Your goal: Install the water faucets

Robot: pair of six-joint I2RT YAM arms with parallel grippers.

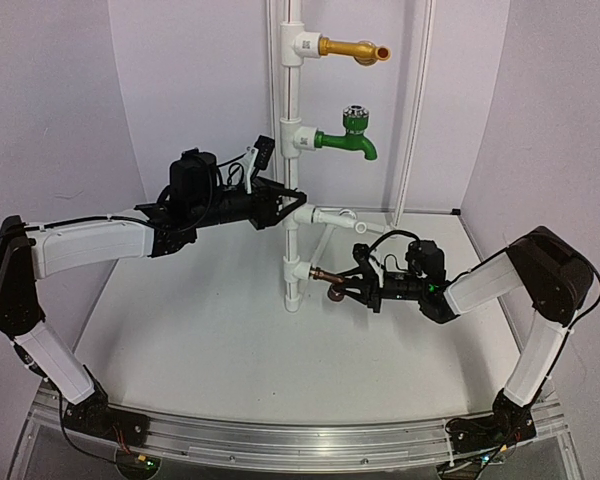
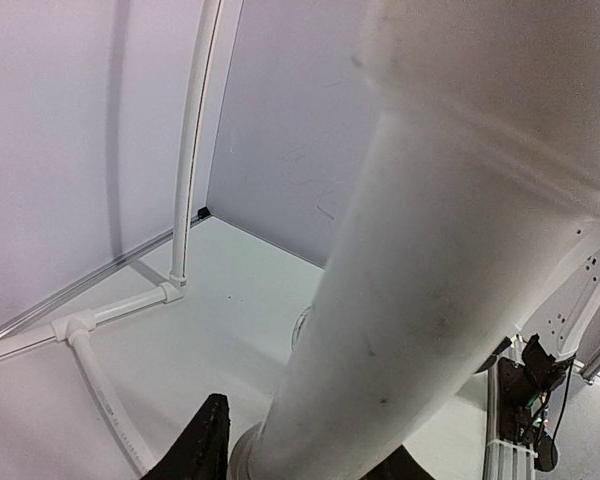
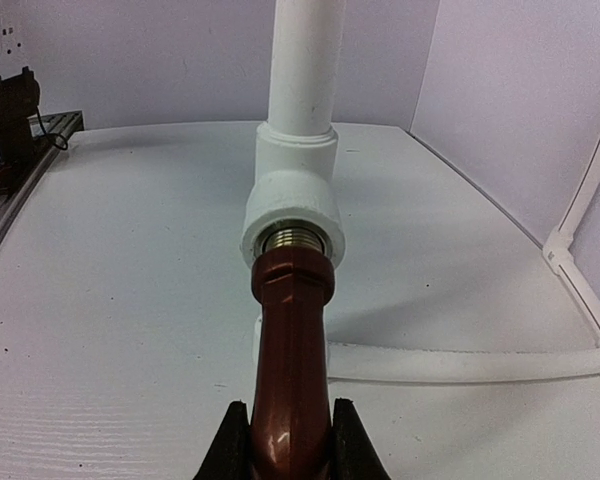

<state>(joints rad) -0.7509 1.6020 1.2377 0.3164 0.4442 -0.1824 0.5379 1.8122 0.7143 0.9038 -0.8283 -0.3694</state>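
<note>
The small copper-brown water faucet (image 1: pixel 327 280) sticks out of the lowest white tee fitting (image 1: pixel 298 270) on the upright white pipe (image 1: pixel 291 160). In the right wrist view the faucet (image 3: pixel 292 350) has its brass thread seated in that tee fitting (image 3: pixel 292 215). My right gripper (image 1: pixel 342 285) is shut on the faucet's body, a black finger (image 3: pixel 230 445) on each side. My left gripper (image 1: pixel 292 207) is shut on the upright pipe halfway up. In the left wrist view this pipe (image 2: pixel 420 300) fills the frame between the fingers (image 2: pixel 202 445).
A gold faucet (image 1: pixel 352 49) and a green faucet (image 1: pixel 348 138) are mounted higher on the same pipe. Thin white pipes (image 1: pixel 330 220) brace the stand at the back. The white walls (image 1: pixel 60 110) close in the table on three sides.
</note>
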